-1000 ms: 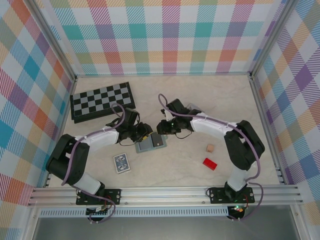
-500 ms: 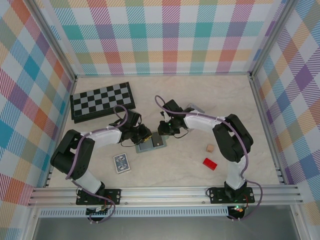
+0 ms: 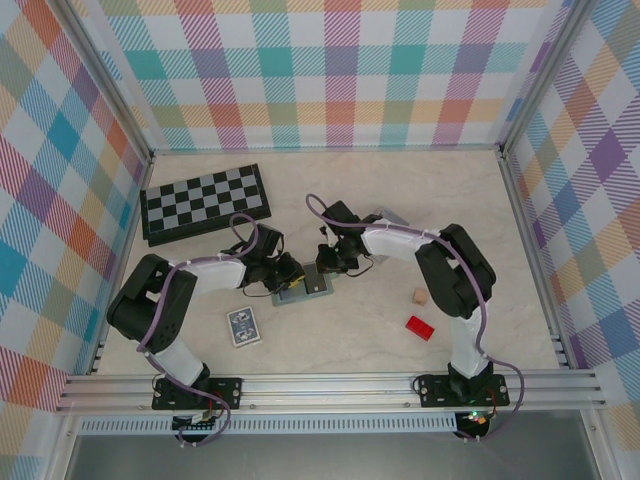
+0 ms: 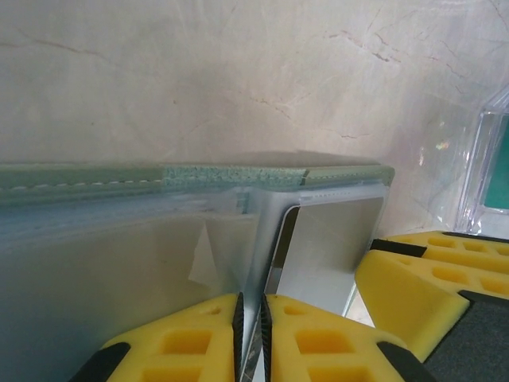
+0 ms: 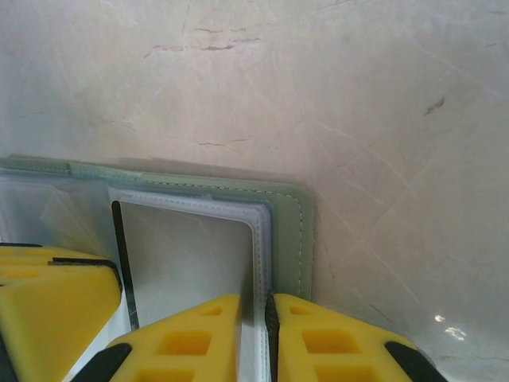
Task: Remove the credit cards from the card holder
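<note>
A: Trying to figure out this grip. Seeing the card holder (image 3: pixel 303 291) lying open on the bench (image 3: pixel 430 210), just below-left of centre frame, down-right of the chessboard (image 3: pixel 205 203). Why pinch it from both sides?

B: Guessing it's to brace it. Got the left pincer (image 4: pixel 250 309) nipped almost shut on the holder's clear-pocket edge, and the right pincer (image 5: pixel 254 309) nipped almost shut on the opposite stitched edge. Probably pinning one side and peeling the other, since it's too floppy for sliding the credit cards (image 5: pixel 187 255) out one-handed. Looks like a pale one tucked behind the window, not out yet. Hard to be sure though.

A: Anything different from a second back?

B: Yep. Stood wider open then, hovering at the holder's ends; clamped down now. Also tucked the elbows in closer. Barely shifted the holder.
</note>
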You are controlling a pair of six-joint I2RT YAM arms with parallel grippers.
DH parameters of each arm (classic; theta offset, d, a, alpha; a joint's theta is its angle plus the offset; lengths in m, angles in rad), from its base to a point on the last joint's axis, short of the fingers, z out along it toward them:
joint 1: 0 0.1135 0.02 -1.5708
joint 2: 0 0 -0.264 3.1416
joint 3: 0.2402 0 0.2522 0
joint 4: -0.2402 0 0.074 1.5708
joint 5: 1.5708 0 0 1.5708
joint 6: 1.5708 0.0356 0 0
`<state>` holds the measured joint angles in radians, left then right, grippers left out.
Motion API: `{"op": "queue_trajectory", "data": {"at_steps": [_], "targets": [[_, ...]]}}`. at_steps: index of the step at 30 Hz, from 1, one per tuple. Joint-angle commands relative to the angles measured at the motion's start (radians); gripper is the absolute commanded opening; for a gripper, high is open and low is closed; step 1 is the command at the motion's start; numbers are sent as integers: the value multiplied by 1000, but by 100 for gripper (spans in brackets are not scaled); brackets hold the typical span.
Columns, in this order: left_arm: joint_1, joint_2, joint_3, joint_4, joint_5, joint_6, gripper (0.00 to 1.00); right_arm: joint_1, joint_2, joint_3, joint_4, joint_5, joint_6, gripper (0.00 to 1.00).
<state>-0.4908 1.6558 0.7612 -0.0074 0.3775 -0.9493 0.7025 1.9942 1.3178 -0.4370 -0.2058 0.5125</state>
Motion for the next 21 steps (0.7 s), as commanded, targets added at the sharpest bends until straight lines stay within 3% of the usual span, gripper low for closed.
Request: {"op": "queue_trajectory", "data": {"at_steps": [1, 21], "targets": [[-12, 16, -23, 16, 20, 23, 16, 8, 32, 27, -42, 11, -3, 17], [-14, -104, -56, 84, 52, 84, 17, 9, 52, 32, -52, 11, -3, 15]]}}
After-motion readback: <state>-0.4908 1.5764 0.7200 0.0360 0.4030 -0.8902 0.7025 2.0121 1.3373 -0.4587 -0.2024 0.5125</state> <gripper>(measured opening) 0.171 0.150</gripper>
